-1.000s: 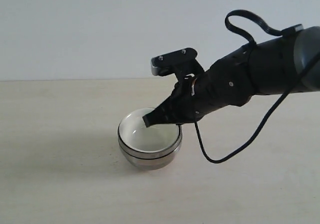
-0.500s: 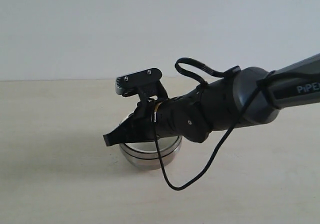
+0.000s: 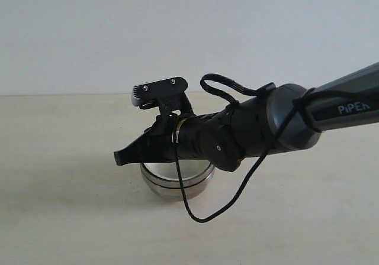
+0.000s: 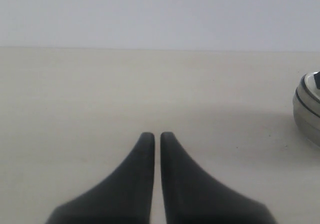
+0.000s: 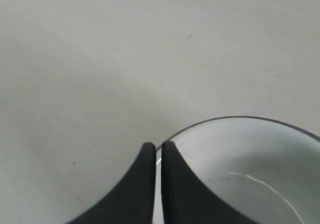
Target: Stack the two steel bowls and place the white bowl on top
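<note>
On the table point(image 3: 59, 217), the steel bowls point(image 3: 177, 185) sit nested with the white bowl point(image 5: 240, 169) inside them — the stack looks finished. Just above it hangs the right gripper point(image 3: 121, 157), jaws pressed together on nothing, tips poking past the rim on the side away from its arm, so the bowls lie below and behind the tips. Off to one side, the left gripper point(image 4: 157, 135) is also closed and empty — seemingly the farther of the two.

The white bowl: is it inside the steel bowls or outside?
Inside. The right wrist view shows the glossy white round bowl nested within the rim of the shiny round steel bowls.
</note>
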Tool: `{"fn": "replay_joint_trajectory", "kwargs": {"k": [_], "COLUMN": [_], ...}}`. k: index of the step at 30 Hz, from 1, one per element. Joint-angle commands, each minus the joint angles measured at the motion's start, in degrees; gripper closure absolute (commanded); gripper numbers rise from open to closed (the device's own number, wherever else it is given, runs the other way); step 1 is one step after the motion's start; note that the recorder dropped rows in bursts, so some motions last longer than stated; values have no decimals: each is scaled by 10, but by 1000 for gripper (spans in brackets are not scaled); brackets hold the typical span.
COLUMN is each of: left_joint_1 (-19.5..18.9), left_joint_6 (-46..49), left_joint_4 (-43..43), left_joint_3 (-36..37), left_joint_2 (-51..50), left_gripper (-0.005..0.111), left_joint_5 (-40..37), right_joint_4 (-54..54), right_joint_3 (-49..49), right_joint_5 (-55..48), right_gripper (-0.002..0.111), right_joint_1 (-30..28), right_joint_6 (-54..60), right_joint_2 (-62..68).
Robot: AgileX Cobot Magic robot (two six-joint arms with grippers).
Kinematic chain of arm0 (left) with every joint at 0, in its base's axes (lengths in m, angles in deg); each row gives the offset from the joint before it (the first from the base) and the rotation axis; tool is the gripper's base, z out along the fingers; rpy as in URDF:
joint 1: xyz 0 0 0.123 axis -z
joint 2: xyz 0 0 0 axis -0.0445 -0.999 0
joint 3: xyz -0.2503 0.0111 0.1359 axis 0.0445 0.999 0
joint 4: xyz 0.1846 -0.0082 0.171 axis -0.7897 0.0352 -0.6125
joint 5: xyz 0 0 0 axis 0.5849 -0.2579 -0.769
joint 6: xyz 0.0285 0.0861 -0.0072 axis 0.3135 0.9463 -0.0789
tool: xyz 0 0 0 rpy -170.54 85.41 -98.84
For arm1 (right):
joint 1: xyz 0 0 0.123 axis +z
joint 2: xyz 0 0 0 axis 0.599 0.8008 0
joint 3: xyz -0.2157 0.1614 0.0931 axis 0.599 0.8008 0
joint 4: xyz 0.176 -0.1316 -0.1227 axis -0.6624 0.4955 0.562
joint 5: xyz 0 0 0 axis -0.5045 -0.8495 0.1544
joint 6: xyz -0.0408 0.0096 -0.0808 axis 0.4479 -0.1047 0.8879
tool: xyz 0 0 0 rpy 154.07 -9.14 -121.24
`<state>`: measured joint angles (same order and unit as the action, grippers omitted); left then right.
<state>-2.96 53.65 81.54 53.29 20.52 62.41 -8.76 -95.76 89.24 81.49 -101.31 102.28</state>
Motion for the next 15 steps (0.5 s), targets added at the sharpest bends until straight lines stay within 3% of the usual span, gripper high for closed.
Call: {"fn": "replay_joint_trajectory", "kwargs": {"k": [1,15], "left_joint_1": [3,3], "left_joint_6": [-3,-3], "left_joint_4": [0,0], "left_joint_3": [2,2], "left_joint_2": [2,2], "left_gripper": [103,103], "left_joint_5": [4,4], "right_joint_4": [1,1], "right_joint_3": [-3,-14], "right_joint_5": [17,24], "right_gripper": [108,108], "right_joint_1": [10,11], "right_joint_6": [-1,-1], "right_joint_2": [0,23]}}
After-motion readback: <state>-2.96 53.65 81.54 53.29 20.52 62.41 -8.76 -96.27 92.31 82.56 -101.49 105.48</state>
